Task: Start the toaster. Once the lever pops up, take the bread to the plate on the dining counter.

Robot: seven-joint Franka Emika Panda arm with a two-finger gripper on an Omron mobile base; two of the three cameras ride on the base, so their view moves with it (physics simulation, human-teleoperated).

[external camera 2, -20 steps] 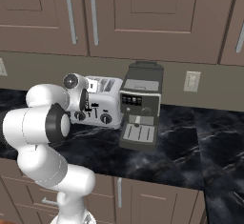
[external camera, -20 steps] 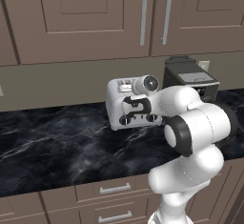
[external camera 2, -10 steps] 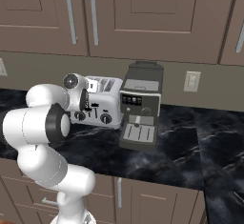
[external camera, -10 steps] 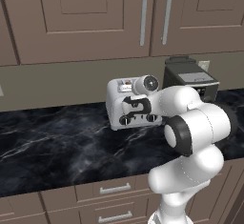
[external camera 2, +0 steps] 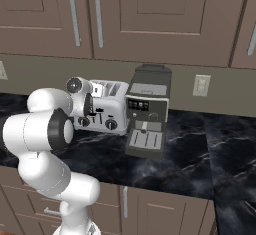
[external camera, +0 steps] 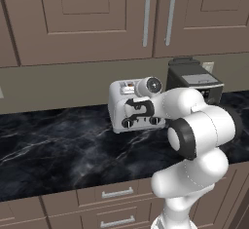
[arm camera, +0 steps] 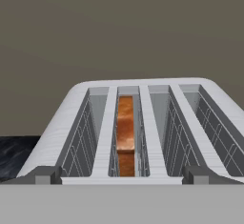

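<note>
The toaster (external camera: 135, 111) stands on the black marble desk (external camera: 58, 145) against the back wall, with the black coffee machine (external camera 2: 147, 110) just beside it at its 3 o'clock in the right base view. In the hand view its four slots run away from the camera, from 6 toward 12 o'clock, and that is also the long axis of the bread (arm camera: 126, 135), which stands on edge in the second slot from the left. Only the slice's orange-brown top crust shows, sunk a little below the slot rim; its faces stand a little clear of the wire guides, most clearly on the right.

The gripper (external camera: 137, 107) hangs at the toaster's front top edge, above the two black knobs. The jaws stand fully apart and hold nothing; the two grey tabs at 7 and 5 o'clock in the hand view are probably the finger tips.

The bread looks light, fairly stiff once toasted, and crumbly along the crust, so a gentle pinch should do. I judge the best hold is across its thin dimension, one finger on each flat face near the top edge, coming straight down along the slot. While it sits this low there is little to catch, and the slot walls leave the fingers scant room. The toaster is rigid and seems heavy enough to stay put under a press on its lever.
</note>
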